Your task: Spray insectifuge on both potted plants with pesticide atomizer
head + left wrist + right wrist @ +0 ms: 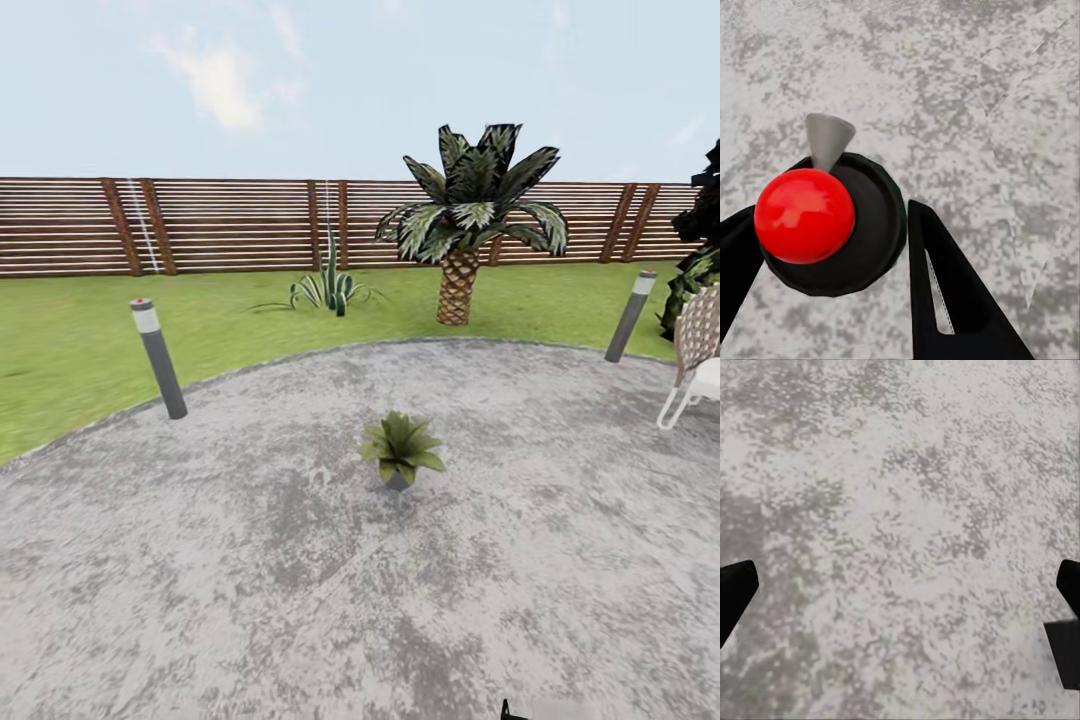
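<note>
The left end effector (832, 247) is clamped on the pesticide atomizer (862, 225), a slim dark green bottle seen from above in the left wrist view: its round red cap (804, 215) sits on the dark circular shoulder, and a grey cone-shaped nozzle (827, 139) juts toward 12 o'clock from the cap. One black finger (952, 300) presses the bottle's side at about 4 o'clock, and the other comes in at 8 o'clock. Below the bottle lies mottled grey paving (982, 97).

The right end effector (900, 607) is spread wide, its two black fingertips (735, 592) at the far edges of the right wrist view with the same speckled grey paving between them, holding nothing.

In the head view, a potted plant (401, 449), a small rosette of pointed green leaves in a grey pot, stands near the middle of the round grey paved patio (200, 560). A grey bollard lamp post (159, 359) leans at the patio's edge toward 10 o'clock from the plant, and a second one (630, 316) toward 2 o'clock. A white lattice-backed chair (697, 355) stands at 3 o'clock. On the green lawn (70, 350) beyond, a spiky agave clump (330, 285) is at 12 o'clock, just beside a scaly-trunked palm (465, 225) at 1 o'clock. A brown slatted wooden fence (230, 225) closes the garden behind them.
</note>
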Motion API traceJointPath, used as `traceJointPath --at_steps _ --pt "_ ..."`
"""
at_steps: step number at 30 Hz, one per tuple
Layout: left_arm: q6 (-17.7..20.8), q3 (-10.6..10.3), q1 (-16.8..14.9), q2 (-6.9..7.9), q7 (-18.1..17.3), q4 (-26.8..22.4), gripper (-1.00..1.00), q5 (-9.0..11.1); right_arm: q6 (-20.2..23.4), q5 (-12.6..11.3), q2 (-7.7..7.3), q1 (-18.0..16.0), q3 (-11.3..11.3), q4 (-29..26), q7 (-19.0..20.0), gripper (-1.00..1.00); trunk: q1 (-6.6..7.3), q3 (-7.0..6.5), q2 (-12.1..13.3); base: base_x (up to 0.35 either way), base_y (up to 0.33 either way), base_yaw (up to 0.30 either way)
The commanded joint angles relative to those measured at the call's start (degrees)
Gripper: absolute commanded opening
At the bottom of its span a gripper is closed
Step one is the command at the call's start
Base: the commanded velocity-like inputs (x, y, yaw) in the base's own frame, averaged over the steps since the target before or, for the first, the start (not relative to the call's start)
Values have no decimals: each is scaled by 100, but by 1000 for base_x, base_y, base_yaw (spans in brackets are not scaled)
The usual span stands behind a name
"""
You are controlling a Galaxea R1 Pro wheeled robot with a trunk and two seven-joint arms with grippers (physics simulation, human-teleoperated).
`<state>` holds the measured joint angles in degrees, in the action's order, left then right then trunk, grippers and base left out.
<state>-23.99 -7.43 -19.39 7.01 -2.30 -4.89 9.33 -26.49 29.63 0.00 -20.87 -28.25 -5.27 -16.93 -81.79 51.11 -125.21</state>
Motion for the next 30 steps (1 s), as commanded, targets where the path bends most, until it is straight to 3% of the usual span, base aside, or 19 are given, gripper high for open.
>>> traceJointPath --at_steps 1,10,20,30 --pt "-18 -40 -4 2 -25 5 -100 60 -14 59 4 -5 -32 9 -29 100 -3 5 -2 338 0 -2" --pt "-18 -40 -4 2 -25 5 -100 60 -15 56 10 -5 -32 9 -29 100 -3 4 -2 338 0 -10" --pt "-18 -39 -3 2 -25 5 -100 60 -14 52 9 -5 -37 9 -29 100 -3 -26 -2 338 2 -208" --pt "-18 -40 -3 2 -25 5 -100 60 -16 51 34 -5 -32 9 -29 100 -3 -28 -2 337 122 -26"
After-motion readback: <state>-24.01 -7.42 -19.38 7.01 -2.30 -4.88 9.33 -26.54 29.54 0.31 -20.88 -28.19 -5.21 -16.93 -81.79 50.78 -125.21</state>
